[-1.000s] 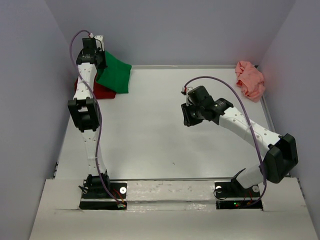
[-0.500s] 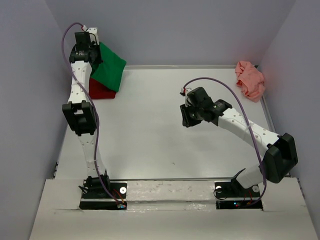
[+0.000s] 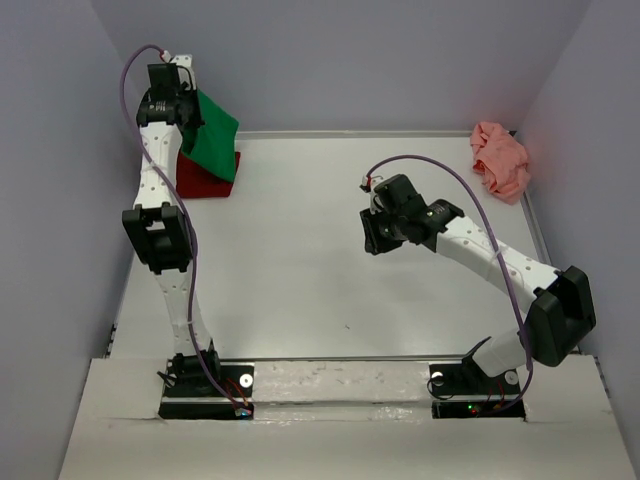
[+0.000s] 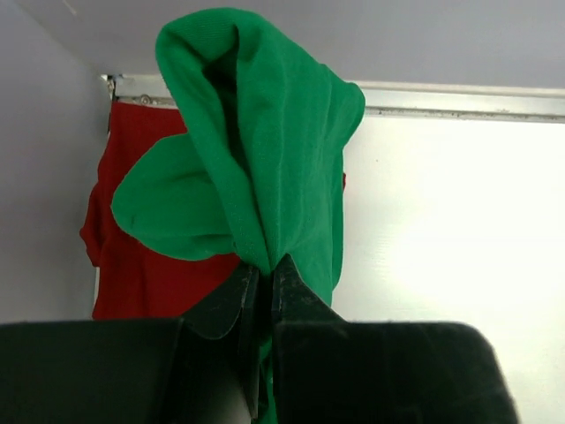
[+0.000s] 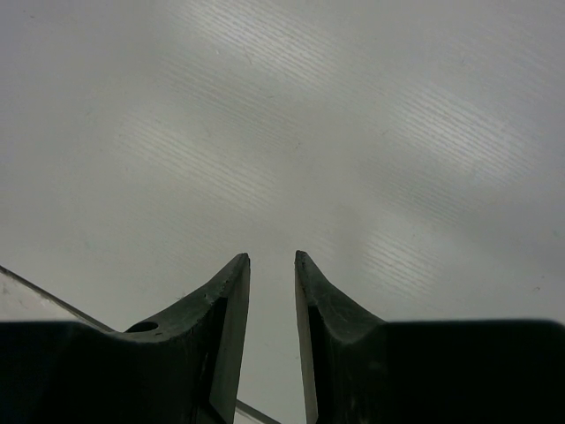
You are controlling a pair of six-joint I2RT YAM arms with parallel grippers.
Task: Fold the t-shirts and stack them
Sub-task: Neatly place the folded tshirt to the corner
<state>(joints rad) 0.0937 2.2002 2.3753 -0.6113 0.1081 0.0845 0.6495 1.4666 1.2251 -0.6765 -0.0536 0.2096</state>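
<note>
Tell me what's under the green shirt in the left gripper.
The red shirt lies on the table beneath it. The hanging green shirt covers part of the red one, so that part is hidden.

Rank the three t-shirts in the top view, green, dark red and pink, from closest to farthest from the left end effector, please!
1. The bright green soft cloth t-shirt: pinched in the left end effector, far-left corner.
2. The dark red soft cloth t-shirt: lying just beneath the green one, far left.
3. The salmon pink soft cloth t-shirt: crumpled in the far-right corner.
</note>
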